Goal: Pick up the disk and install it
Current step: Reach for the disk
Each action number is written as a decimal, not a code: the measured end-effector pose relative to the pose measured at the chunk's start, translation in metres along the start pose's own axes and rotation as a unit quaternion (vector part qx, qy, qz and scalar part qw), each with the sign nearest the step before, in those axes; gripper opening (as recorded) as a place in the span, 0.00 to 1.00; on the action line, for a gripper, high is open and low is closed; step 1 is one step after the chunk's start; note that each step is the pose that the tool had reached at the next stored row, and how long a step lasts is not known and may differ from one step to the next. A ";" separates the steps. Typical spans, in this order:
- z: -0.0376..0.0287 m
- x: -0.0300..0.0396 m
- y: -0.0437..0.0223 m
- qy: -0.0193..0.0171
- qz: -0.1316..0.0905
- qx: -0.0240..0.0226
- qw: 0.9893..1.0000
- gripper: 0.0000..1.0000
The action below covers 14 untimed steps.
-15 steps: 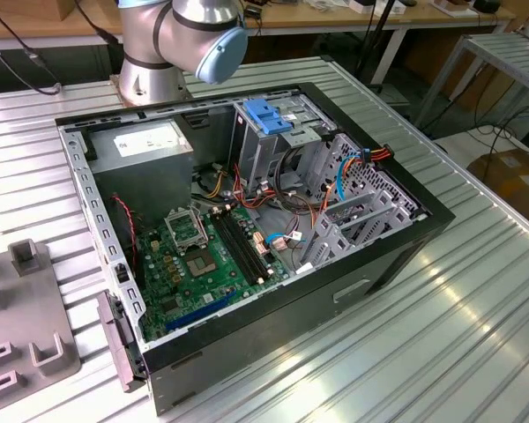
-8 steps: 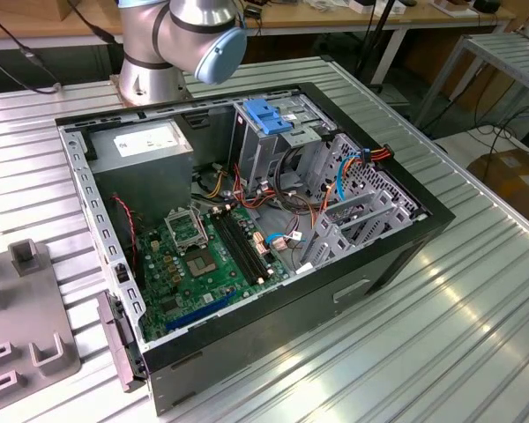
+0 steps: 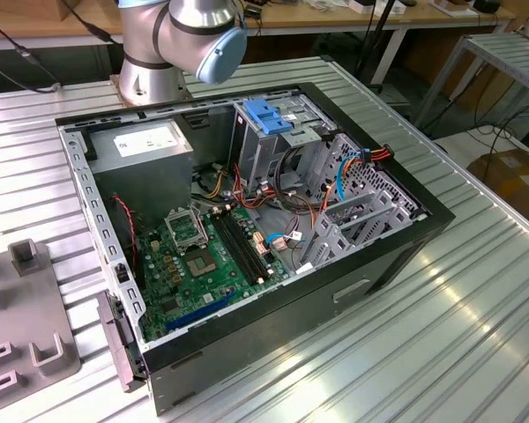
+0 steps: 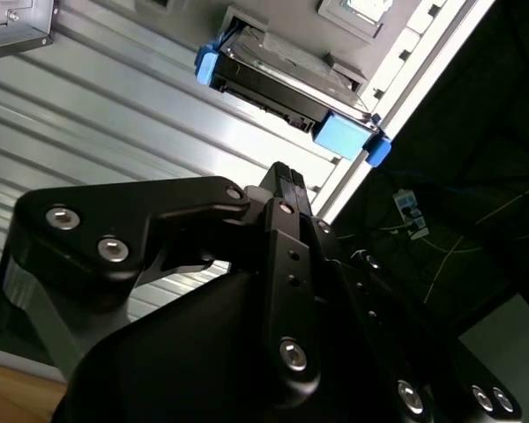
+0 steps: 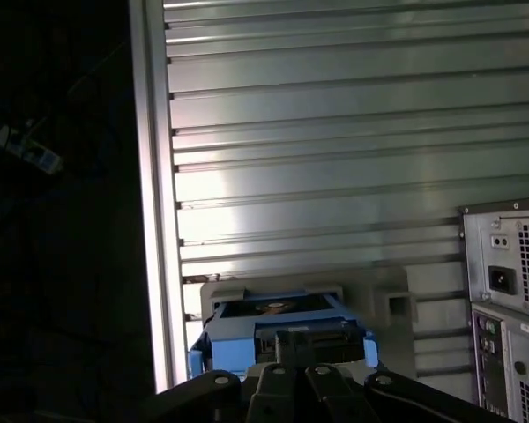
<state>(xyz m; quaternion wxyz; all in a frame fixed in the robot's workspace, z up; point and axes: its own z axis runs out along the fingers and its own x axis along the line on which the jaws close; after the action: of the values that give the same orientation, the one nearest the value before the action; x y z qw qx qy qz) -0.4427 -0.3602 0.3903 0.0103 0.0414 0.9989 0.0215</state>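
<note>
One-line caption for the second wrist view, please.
Gripper apart from the blue-framed disk, which sits near the edge of the slatted table.

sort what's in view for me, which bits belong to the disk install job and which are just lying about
For the job:
- disk in its blue carrier, on a grey holder
- gripper, close to the disk
- open computer case
- drive cage with the blue latch

Just lying about:
- cardboard box

Grey, bright-blue-framed disk [image 4: 286, 84]; silver ribbed table [image 3: 476, 308]; green motherboard [image 3: 181, 273]; black case [image 3: 273, 339].
</note>
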 end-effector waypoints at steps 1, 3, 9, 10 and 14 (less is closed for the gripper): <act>0.0003 0.0009 -0.0021 0.000 0.000 0.000 1.000 0.11; 0.0008 0.0028 -0.0062 0.000 0.000 0.000 1.000 0.11; 0.0021 0.0162 -0.0144 0.000 0.000 0.000 1.000 0.11; 0.0023 0.0197 -0.0156 0.000 0.000 0.000 1.000 0.11; 0.0023 0.0277 -0.0176 0.000 0.000 0.000 1.000 0.11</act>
<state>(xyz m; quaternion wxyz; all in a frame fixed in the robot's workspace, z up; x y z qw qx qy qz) -0.4717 -0.3753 0.3867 0.0103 0.0413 0.9989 0.0215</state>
